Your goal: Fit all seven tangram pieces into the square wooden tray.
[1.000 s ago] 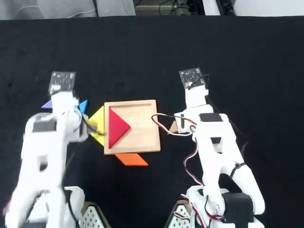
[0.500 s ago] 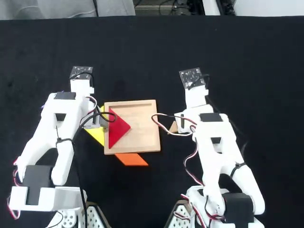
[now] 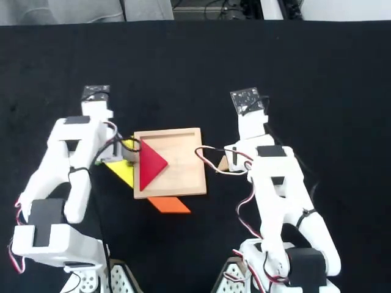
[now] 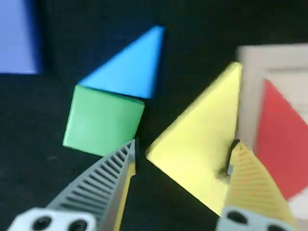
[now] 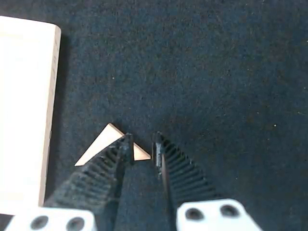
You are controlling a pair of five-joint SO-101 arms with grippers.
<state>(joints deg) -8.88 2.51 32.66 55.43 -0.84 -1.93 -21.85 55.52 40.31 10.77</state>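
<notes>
The square wooden tray holds a red triangle at its left side. A yellow triangle lies on the cloth against the tray's left rim. My left gripper is open and straddles the yellow triangle, one finger resting over its edge beside the tray rim. A green square, a blue triangle and a purple piece lie just beyond. My right gripper hangs narrowly open over a small pale wooden triangle, right of the tray.
An orange parallelogram lies on the black cloth at the tray's near edge. The left arm and right arm flank the tray. Open cloth stretches behind the tray and at the far right.
The left arm swung from the left in to the tray's left rim, then eased back a little. The yellow triangle turned slightly. The right arm kept still.
</notes>
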